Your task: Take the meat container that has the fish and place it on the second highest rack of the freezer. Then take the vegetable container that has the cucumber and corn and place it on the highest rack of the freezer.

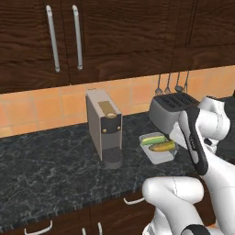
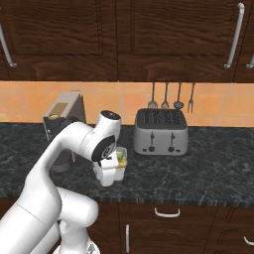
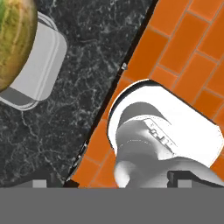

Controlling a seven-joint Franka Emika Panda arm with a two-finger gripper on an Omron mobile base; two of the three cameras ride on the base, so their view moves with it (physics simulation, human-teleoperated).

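The gripper (image 3: 109,183) is spread wide with nothing between its tips, hanging just above the dark bench (image 1: 50,160). Right beside it sits the grey tray (image 1: 158,153) holding the cucumber (image 1: 153,140) and corn (image 1: 164,147); behind it stands the toaster (image 2: 161,131), the coffee machine (image 1: 104,126) off to one side.

Glossy white rounded arm (image 1: 202,137) segments; dark joint bands; bulbous shells.
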